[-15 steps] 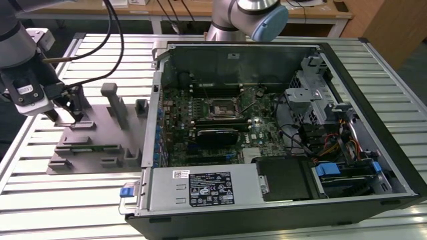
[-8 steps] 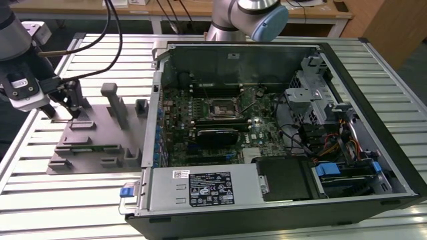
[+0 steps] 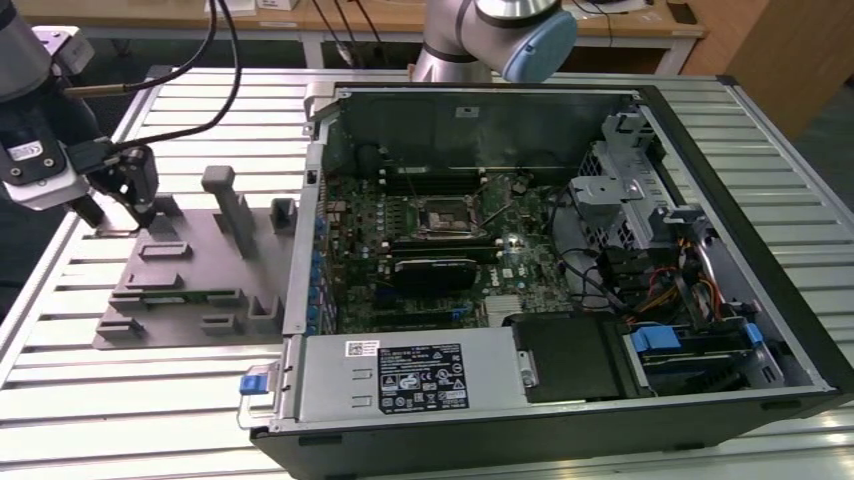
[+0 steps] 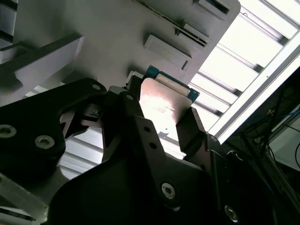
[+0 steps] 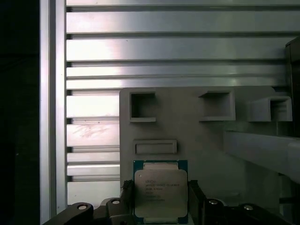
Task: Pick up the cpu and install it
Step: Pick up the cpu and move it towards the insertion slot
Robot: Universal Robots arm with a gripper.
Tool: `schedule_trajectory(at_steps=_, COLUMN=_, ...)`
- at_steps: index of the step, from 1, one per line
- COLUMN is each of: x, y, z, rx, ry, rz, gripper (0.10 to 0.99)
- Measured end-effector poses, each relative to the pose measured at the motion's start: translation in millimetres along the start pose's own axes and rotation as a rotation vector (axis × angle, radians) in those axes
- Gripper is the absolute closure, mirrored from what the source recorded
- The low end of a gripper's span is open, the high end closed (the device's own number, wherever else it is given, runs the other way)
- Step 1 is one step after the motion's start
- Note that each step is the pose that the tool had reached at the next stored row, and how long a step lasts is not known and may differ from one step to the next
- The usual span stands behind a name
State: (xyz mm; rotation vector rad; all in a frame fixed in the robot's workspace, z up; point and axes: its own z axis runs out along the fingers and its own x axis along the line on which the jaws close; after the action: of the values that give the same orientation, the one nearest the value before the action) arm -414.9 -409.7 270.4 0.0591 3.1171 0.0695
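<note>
The cpu (image 5: pixel 161 190) is a small square chip with a silver-grey metal top and a green-blue rim. It sits flat between the two black fingers (image 5: pixel 127 192) of my gripper (image 5: pixel 161 208), and both fingers press its opposite edges. In the second wrist view the cpu (image 4: pixel 166 93) shows its shiny top between the fingertips of the gripper (image 4: pixel 163 108). In the exterior view the gripper (image 3: pixel 118 218) stands low over the far corner of the grey fixture plate (image 3: pixel 187 300), at that view's left. The empty cpu socket (image 3: pixel 438 215) lies on the motherboard inside the open computer case.
The open computer case (image 3: pixel 747 200) fills the exterior view's right, with a black heatsink block (image 3: pixel 434 270) below the socket. Upright grey fixture blocks (image 3: pixel 230 205) rise from the plate beside the gripper. Ribbed aluminium table slats (image 5: pixel 178 47) surround the plate.
</note>
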Motion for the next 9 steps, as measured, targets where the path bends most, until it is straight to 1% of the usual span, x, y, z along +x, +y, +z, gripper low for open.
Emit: schedule_trajectory(at_steps=9, x=-0.4, y=0.8, z=-17.7, rx=0.000, ry=0.0000, rz=0.000, gripper=0.541)
